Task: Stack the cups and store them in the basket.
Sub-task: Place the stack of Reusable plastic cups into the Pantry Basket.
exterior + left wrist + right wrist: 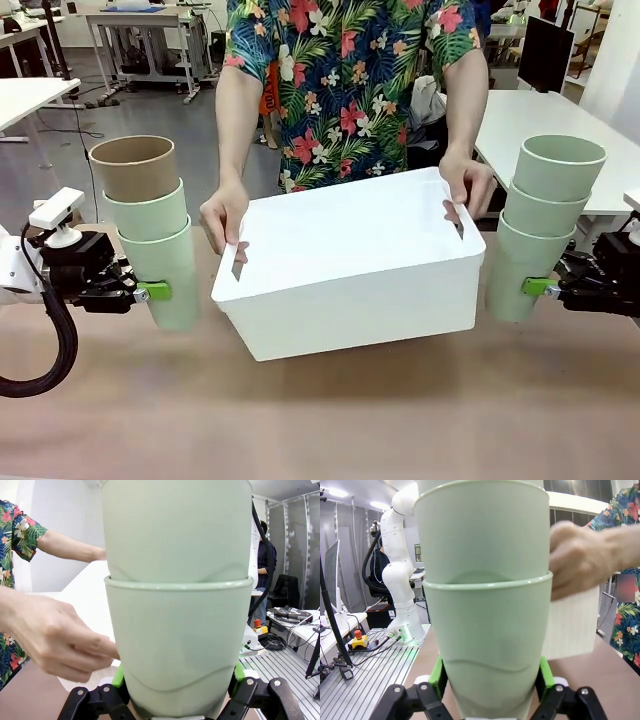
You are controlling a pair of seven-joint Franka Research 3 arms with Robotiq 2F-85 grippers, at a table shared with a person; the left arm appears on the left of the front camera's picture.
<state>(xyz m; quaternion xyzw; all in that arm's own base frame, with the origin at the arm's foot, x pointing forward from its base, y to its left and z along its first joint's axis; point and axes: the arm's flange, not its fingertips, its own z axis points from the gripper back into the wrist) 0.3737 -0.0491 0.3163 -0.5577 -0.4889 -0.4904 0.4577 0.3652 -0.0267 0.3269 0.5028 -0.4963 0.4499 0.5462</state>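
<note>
White plastic basket (350, 250) at table centre, long side toward the camera, held by a person standing at 12 o'clock. Hand on the 9 o'clock handle (225, 215) and hand on the 3 o'clock handle (468, 185) each hooked into a slot, forearms hanging straight down. Contact between basket and wooden table (320, 430): cannot tell.

Left gripper (150, 292): at 9 o'clock of the basket, wrist level, fingers pointing toward 3 o'clock. Green pads clamped on the lowest tumbler of the left stack of cups (165, 250). Stack upright, three high: two mint green, tan-brown cup (135, 168) on top. Just beside the person's hand and the basket's short side.

Right gripper (535, 287): at 3 o'clock of the basket, mirrored pose, fingers pointing toward 9 o'clock. Pads closed on the bottom tumbler of the right stack of cups (540, 225). Three mint green, upright, just beside the basket's other short side.

Behind the person: white worktables on a grey floor.
</note>
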